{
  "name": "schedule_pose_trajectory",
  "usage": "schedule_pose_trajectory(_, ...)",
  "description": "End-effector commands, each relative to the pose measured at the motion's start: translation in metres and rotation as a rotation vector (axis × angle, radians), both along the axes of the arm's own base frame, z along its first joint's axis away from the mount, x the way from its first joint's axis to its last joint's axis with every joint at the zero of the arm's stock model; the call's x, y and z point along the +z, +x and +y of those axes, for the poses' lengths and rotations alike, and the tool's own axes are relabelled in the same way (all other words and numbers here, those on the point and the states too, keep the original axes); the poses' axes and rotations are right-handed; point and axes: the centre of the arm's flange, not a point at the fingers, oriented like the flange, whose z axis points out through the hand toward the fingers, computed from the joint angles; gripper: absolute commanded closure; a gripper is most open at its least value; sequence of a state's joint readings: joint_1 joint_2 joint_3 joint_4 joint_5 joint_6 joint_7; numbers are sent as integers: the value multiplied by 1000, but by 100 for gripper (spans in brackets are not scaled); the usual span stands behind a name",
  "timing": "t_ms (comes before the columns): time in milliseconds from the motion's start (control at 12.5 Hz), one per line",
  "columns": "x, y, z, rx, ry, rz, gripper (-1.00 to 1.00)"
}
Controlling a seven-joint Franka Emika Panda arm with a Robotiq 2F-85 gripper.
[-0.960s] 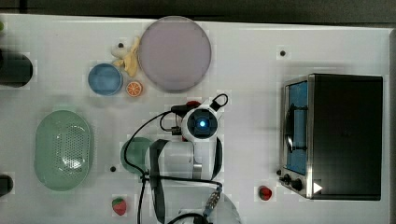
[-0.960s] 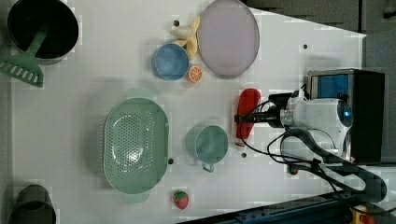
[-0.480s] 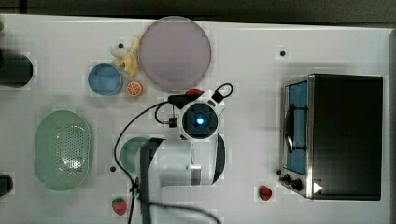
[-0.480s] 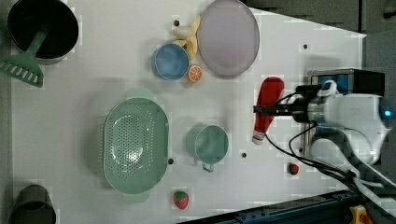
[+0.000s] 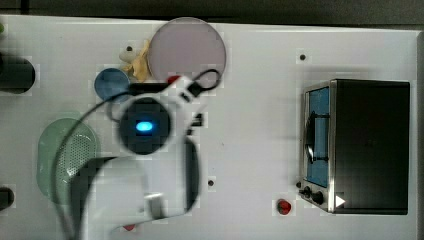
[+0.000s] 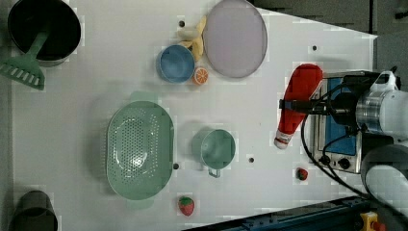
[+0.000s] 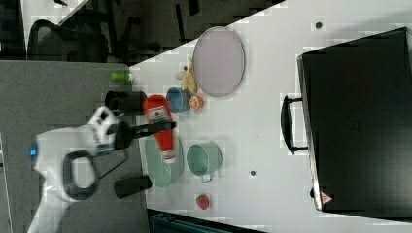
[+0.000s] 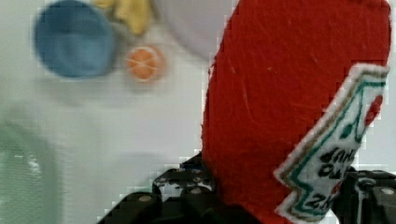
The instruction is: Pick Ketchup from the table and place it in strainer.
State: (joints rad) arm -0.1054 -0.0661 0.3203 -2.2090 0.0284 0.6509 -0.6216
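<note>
Gripper (image 6: 296, 105) clamped across the middle of the red squeeze ketchup bottle with white cap (image 6: 294, 107), lifted clear of the table, cap hanging down; the pale mint-green oval perforated plastic strainer (image 6: 139, 149) lies well off toward the left view's left.

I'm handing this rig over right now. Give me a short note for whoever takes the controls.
Gripper: shut on the Ketchup, which is lifted off the table, white cap end hanging down.
Strainer: on the table beside the green cup, nothing in it.
Done: pick and lift.
Left: carry the Ketchup over the strainer, lower it in, release.
</note>
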Motion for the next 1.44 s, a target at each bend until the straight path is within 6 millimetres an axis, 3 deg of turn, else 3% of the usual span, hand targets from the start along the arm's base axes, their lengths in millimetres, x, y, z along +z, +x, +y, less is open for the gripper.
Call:
schedule_pose_trajectory(80,-14,-30,95,-59,2,60,-25)
schedule_pose_trajectory(400,-27,-66,185,-139,32,74,-25)
schedule_pose_trajectory(720,-70,-84,248,-232,156,92,-25)
schedule_pose_trajectory(960,-111,-87,269,-253,228,122,-33)
schedule_pose_trajectory(1200,-151,-88,273,-223,234,152,-97)
schedule_pose_trajectory(1440,-143,-81,271,-277,263,125,-100)
